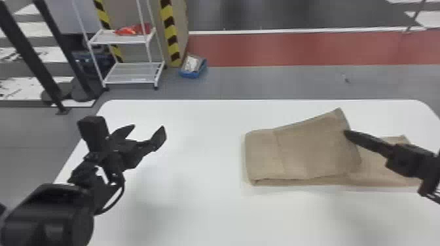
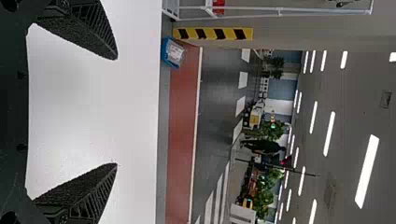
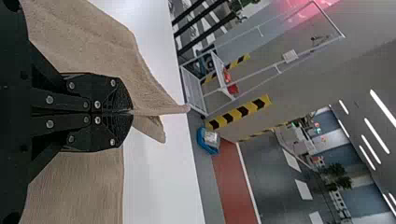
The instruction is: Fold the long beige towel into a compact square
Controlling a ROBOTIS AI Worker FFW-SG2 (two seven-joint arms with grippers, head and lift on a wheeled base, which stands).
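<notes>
At the right of the head view, the right claw (image 1: 347, 133) pinches an edge of the beige towel (image 1: 314, 149), which lies partly folded over itself across the right half of the white desk (image 1: 196, 202). Left of centre, the left claw (image 1: 148, 130) hangs spread above the desk. Beyond, upper left, stand a white rack (image 1: 132, 78) and a blue bin (image 1: 190, 75).

no readable text, labels, brands, numbers or signs, markings in the blue bin (image 1: 189, 75) too blurred to read
</notes>
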